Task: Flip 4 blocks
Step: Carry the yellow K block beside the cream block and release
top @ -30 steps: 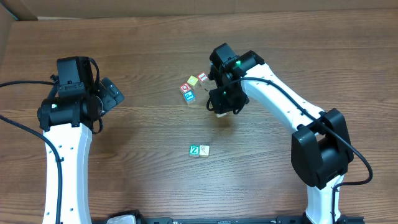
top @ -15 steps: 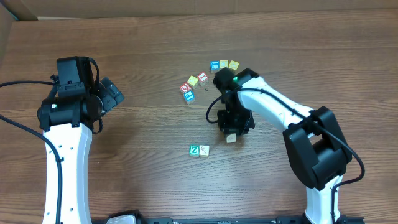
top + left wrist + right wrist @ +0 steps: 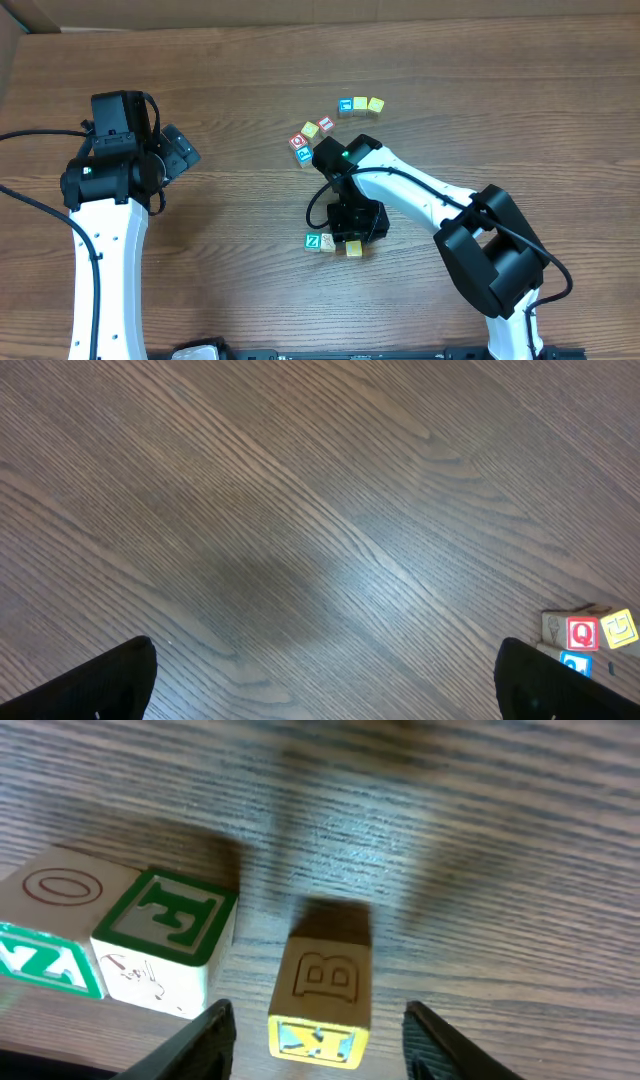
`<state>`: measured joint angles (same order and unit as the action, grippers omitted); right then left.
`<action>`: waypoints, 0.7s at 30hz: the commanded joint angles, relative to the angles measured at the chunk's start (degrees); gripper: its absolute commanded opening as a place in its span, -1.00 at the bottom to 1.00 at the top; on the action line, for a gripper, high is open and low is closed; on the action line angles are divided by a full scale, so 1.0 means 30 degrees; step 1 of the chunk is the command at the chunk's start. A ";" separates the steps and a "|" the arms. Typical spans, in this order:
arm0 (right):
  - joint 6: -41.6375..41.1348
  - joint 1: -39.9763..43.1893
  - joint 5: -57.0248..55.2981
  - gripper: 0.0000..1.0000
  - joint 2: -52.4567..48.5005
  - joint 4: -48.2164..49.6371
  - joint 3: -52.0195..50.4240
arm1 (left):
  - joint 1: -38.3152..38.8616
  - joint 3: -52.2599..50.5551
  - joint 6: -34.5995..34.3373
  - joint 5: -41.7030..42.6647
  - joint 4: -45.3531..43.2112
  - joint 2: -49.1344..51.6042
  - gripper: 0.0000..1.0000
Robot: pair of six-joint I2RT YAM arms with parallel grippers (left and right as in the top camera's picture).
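My right gripper [image 3: 318, 1015] stands open around a yellow block [image 3: 322, 988] that rests on the table, with a gap on each side. It shows a carved B and a yellow lettered face. Left of it sit the green Z block [image 3: 45, 963] and a pale cream block [image 3: 152, 982] with a green top. In the overhead view the right gripper [image 3: 353, 237] hovers over the yellow block [image 3: 354, 249], beside the Z block [image 3: 313, 241] and the cream block [image 3: 328, 243]. A teal-blue block [image 3: 304, 155] lies in a cluster further back. My left gripper [image 3: 176, 150] is open and empty.
Red-faced cubes [image 3: 299, 143] and a yellow cube [image 3: 310, 129] lie with the teal one. A row of three cubes [image 3: 360, 104] sits behind them. The left wrist view catches a red Q cube [image 3: 582, 632] at its right edge, over wood table [image 3: 300, 540].
The right gripper carried the yellow block from beside the back cluster toward the front, set it next to the Z and cream blocks, and opened. The left arm stayed still.
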<state>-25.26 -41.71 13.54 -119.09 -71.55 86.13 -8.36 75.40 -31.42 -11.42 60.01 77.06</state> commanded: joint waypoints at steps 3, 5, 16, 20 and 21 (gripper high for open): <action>-0.0058 0.0729 0.0029 0.12 0.0539 -0.0029 0.0080 | -0.0051 0.0240 -0.0109 -0.0248 -0.0015 0.0153 1.00; 0.0058 0.0954 0.0029 0.12 0.0729 -0.0138 0.0168 | -0.0051 0.0240 -0.0109 -0.0248 -0.0015 0.0153 0.99; 0.1923 0.2608 0.0029 -0.92 0.2448 -0.1741 -0.0073 | -0.0051 0.0240 -0.0109 -0.0248 -0.0015 0.0153 1.00; 0.1690 0.2681 0.0189 -0.92 0.2441 -0.1100 -0.1260 | -0.0051 0.0248 -0.0109 -0.0248 -0.0015 0.0153 1.00; 0.1399 0.2652 0.0291 -0.92 0.2441 -0.0787 -0.1690 | -0.0051 0.0240 -0.0109 -0.0248 -0.0015 0.0153 1.00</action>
<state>-20.60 -33.63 13.56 -112.88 -74.96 84.44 -8.36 75.40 -31.42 -11.42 60.01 77.06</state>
